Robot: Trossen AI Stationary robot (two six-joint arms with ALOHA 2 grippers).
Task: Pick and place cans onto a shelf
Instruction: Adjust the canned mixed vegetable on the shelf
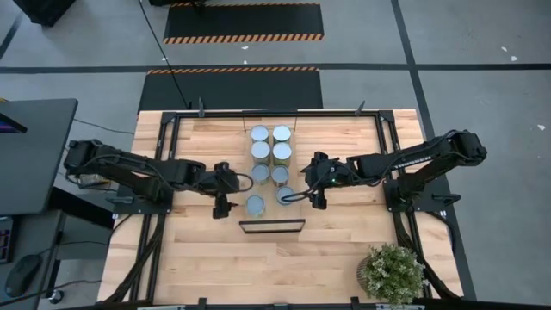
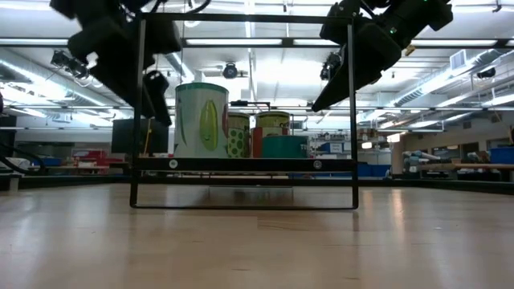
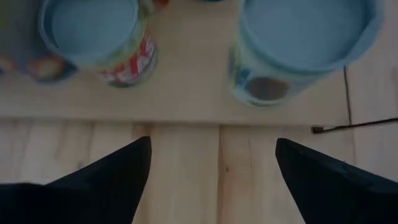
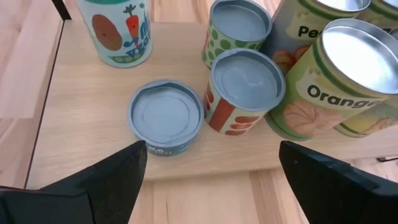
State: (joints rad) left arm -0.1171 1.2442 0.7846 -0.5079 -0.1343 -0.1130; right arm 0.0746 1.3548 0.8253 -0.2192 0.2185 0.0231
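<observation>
Several cans stand upright on their bases in two rows on the shelf (image 1: 270,188), a light-wood board with a black lip (image 1: 271,226) at its near end. My left gripper (image 1: 229,193) is open and empty at the shelf's left edge, facing the nearest left can (image 3: 305,43); it also shows in its own wrist view (image 3: 214,177). My right gripper (image 1: 308,184) is open and empty at the shelf's right edge, facing a short teal can (image 4: 165,124) and taller cans behind it; it also shows in its own wrist view (image 4: 211,171). In the low view the cans (image 2: 201,119) stand on the raised shelf.
A potted plant (image 1: 392,271) stands at the table's near right corner. A black frame (image 2: 241,205) carries the shelf above the planked tabletop (image 1: 215,258). Black rails (image 1: 164,155) run along the table's sides.
</observation>
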